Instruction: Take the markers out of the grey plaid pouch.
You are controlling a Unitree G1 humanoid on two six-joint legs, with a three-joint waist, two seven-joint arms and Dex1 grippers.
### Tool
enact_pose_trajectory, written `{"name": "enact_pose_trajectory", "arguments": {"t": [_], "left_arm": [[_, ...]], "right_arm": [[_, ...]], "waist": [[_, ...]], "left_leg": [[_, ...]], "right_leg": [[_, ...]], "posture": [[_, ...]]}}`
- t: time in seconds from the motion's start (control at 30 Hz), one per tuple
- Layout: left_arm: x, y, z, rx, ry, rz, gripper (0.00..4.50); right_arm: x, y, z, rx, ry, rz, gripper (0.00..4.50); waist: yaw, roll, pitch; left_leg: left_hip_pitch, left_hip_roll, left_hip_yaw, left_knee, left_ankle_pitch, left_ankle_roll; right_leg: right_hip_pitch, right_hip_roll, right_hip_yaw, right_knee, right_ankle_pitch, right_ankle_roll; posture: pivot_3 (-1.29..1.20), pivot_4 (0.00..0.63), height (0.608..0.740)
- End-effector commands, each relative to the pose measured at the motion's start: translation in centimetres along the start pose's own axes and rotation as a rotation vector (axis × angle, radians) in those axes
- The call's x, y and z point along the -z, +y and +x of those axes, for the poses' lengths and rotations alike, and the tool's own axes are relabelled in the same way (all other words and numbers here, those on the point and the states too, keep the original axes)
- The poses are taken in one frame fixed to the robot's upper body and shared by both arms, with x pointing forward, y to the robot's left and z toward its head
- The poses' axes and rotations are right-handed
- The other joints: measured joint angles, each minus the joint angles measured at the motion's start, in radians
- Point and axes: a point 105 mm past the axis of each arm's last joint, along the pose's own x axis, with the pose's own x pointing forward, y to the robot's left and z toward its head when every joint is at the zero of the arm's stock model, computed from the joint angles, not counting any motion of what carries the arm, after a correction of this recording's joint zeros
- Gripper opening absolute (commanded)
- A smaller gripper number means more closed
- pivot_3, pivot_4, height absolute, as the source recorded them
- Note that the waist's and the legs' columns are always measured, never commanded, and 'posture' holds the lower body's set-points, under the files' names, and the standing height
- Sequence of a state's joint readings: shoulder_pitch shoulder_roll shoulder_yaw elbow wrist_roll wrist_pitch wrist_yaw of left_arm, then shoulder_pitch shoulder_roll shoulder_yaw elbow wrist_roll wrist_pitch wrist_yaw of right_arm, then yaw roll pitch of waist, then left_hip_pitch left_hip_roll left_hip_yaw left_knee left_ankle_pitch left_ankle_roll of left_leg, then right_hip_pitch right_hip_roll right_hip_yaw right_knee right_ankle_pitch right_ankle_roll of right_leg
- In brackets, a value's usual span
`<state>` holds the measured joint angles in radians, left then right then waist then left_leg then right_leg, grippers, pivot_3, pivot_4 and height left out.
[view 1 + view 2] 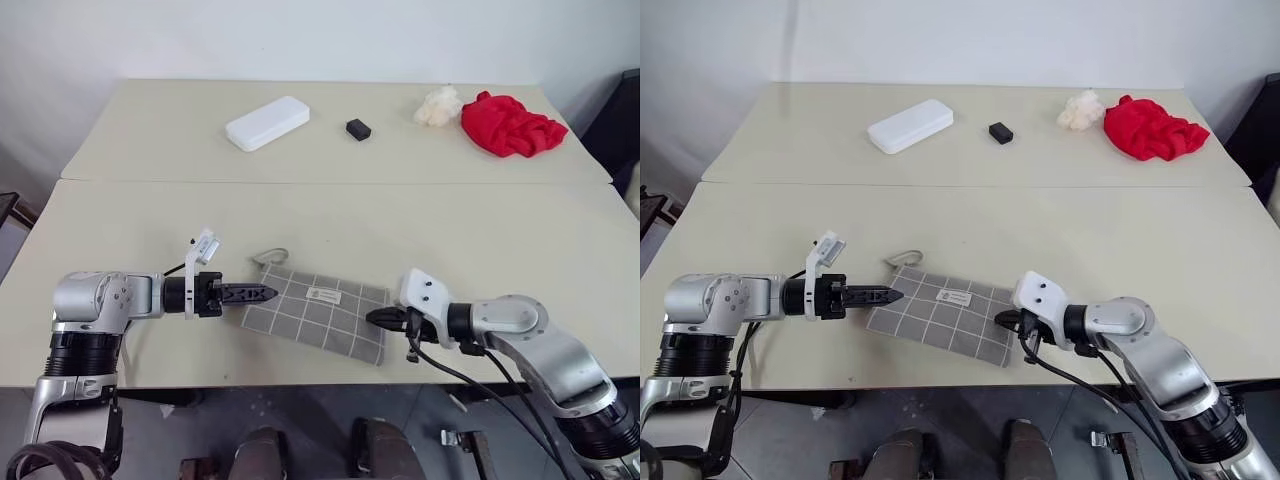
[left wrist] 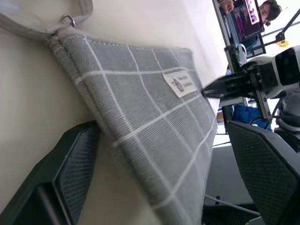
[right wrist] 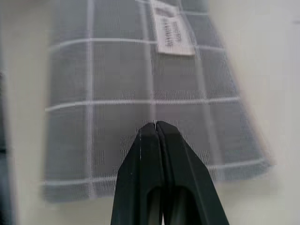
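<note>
— Where's the pouch?

— I see the flat grey plaid fabric pouch [image 1: 318,315] lying zipped near the front edge of the beige table [image 1: 300,215], its loop pull [image 1: 270,257] toward the far side.

— And your grippers?

— My left gripper [image 1: 262,293] is at the pouch's left end, fingers [image 2: 70,173] spread wide on either side of that edge, grasping nothing. My right gripper [image 1: 374,318] is at the right end, its black fingers pressed together over the fabric; I can't tell whether they pinch it.

— Anything else?

— A white plastic case [image 1: 267,123], a small black block [image 1: 358,128] and a red cloth [image 1: 512,126] sit near the far edge.
</note>
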<state>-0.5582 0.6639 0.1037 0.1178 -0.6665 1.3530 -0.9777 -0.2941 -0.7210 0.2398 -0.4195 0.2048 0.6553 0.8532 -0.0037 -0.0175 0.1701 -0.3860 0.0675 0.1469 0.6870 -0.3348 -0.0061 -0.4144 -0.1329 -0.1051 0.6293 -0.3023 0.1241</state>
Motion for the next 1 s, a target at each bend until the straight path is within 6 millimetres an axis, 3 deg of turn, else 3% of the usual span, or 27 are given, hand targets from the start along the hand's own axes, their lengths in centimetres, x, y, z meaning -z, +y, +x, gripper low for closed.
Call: {"name": "enact_pose_trajectory", "arguments": {"t": [0.03,0.47,0.73,0.8,0.87,1.0], "left_arm": [[-0.2,-1.2,0.1,0.042,0.011,0.029,4.5],[3.5,-3.0,2.8,0.124,-0.014,-0.129,4.5],[4.7,-3.6,4.9,0.153,-0.015,-0.172,4.5],[4.7,-3.5,4.6,0.133,-0.014,-0.163,4.5],[3.5,-2.6,2.6,0.083,-0.068,-0.15,4.5],[2.4,-1.5,-1.1,0.008,-0.091,-0.147,4.5]], "right_arm": [[0.8,-0.9,0.6,0.054,0.042,-0.03,0.03],[-1.3,-2.7,3.5,0.047,-0.055,-0.171,0.03],[-5.7,-4.1,3.2,0.087,-0.325,-0.392,0.03],[-6.6,-3.9,2.6,0.067,-0.388,-0.427,0.03],[-7.4,-3.4,1.5,0.026,-0.447,-0.421,0.03],[-6.5,-2.7,0.8,-0.022,-0.396,-0.362,0.03]], "waist": [[0.0,0.0,0.0],[-0.002,0.0,0.0],[0.0,0.0,0.0],[-0.001,0.0,0.0],[-0.001,0.0,0.0],[-0.007,0.0,0.0]], "left_leg": [[0.0,0.0,0.0,0.0,0.0,0.0],[0.0,0.0,-0.001,0.002,0.0,0.0],[0.0,0.0,-0.002,0.004,0.0,0.0],[0.0,0.0,-0.002,0.004,0.0,0.0],[0.0,0.0,-0.002,0.004,0.0,0.0],[0.001,0.001,-0.002,0.003,0.0,0.0]], "right_leg": [[0.0,0.0,0.0,0.0,0.0,0.0],[0.001,0.0,0.0,0.001,0.0,0.0],[0.003,0.0,0.0,0.001,0.0,0.001],[0.002,0.0,0.0,0.001,0.0,0.001],[0.002,0.0,0.0,0.001,0.0,0.001],[0.002,0.001,0.0,0.001,0.0,0.0]], "posture": [[0.0,0.15,0.74],[0.0,0.15,0.74],[0.0,0.15,0.74],[0.0,0.15,0.74],[0.0,0.15,0.74],[0.0,0.15,0.74]]}}
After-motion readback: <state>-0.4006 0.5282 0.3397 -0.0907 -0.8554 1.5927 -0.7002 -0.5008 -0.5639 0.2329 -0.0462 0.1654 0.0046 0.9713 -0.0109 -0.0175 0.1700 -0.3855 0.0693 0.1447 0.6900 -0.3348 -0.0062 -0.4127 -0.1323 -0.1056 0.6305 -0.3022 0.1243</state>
